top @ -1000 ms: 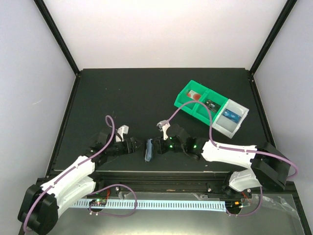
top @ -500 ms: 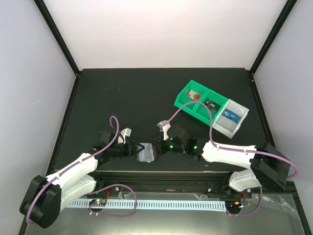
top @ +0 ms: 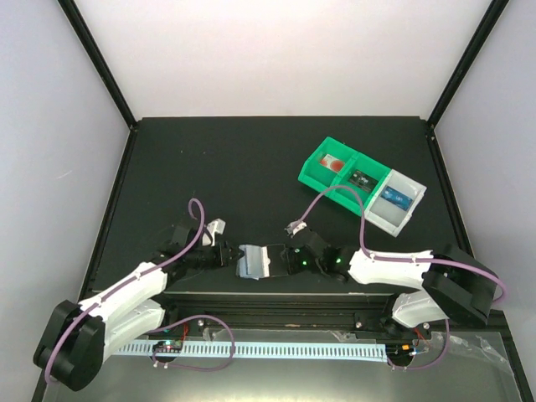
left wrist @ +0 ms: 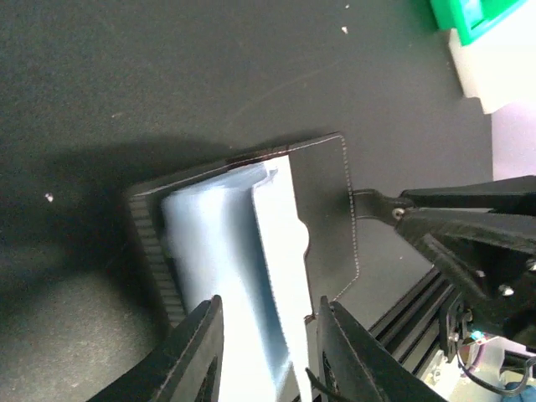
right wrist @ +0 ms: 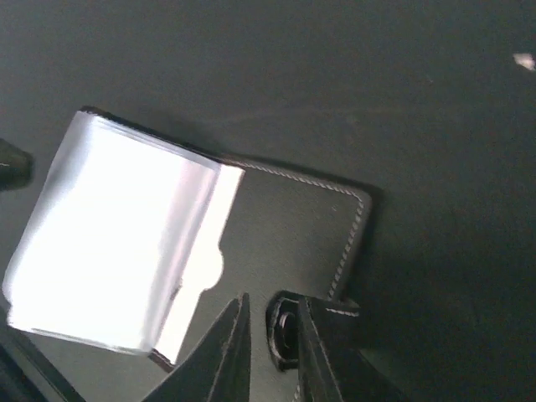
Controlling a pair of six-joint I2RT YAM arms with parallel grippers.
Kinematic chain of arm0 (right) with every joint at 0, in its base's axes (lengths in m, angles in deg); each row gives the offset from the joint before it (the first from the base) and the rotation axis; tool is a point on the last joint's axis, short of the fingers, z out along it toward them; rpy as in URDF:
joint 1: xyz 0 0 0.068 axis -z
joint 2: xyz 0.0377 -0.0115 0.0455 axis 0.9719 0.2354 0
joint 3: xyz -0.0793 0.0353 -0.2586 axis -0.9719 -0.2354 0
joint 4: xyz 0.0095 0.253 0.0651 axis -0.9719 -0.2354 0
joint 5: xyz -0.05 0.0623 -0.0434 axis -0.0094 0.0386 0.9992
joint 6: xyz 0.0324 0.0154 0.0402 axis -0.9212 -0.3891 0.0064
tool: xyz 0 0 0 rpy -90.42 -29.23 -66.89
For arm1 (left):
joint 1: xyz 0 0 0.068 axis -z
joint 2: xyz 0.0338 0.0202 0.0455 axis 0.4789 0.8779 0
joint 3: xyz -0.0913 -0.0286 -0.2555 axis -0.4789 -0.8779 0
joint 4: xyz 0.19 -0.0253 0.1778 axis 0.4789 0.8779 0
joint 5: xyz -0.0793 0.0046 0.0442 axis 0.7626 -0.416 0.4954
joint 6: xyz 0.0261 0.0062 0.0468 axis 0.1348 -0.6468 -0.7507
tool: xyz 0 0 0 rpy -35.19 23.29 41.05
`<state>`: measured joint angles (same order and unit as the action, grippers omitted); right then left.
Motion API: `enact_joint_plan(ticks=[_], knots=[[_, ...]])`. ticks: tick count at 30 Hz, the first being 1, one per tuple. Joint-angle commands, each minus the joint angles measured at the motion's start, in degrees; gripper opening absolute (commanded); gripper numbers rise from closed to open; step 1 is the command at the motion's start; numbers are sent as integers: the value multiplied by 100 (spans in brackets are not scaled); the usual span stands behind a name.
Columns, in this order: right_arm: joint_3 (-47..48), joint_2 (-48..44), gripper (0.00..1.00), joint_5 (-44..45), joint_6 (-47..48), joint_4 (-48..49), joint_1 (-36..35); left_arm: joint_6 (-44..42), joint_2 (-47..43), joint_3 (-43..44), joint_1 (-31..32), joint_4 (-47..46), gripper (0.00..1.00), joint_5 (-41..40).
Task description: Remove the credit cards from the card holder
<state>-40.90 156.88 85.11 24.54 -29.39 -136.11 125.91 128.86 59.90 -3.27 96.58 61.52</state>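
The holder [top: 251, 261] lies open on the table [top: 234, 167] close to the near edge, between the two grippers.

In the left wrist view the left gripper [left wrist: 270, 306] has its fingers [left wrist: 201, 352] part-way apart. The pale sleeve [left wrist: 218, 251] runs down between them and off the bottom of the picture. The pictures do not show whether the fingers press on it.

The right gripper [right wrist: 264, 306] comes in from the opposite side with its fingers narrow, opening at the middle of the dark flap's stitched outer edge. In the left wrist view its tip meets that same flap edge.

The flap lies flat on the table. The sleeve stands a little raised beside it along the fold.

In the right wrist view the sleeve glares almost white, so its contents cannot be made out. In the left wrist view it reads as pale blue layers, but no separate card edge is clear. The overhead view shows the holder only as a small grey patch, with both fingertips touching it.

Farther back and to the right, well apart from the holder, is the tray [top: 314, 157]. One blue card [top: 394, 198] lies in its pale end compartment. A red-and-white item [top: 333, 163] and a dark item [top: 362, 177] sit in separate green compartments, both too small to identify.
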Motion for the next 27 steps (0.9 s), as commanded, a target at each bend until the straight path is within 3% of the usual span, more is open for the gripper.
enact_joint_plan(ticks=[1,7,10,20,27], knots=[[13,-106,23,310,-21,-234,21,-30,-164,-19,-12,-244,31,193],[454,-546,48,342,141,-1103,13,239,-33,-194,-12,-869,31,483],[574,-876,55,43,152,-1141,14,221,69,-164,-12,-858,32,488],[748,-603,48,-1208,-39,-106,-91,244,9,-49,-21,-411,52,-46],[901,197,42,-795,166,-136,-101,329,64,-18,-27,-537,57,134]])
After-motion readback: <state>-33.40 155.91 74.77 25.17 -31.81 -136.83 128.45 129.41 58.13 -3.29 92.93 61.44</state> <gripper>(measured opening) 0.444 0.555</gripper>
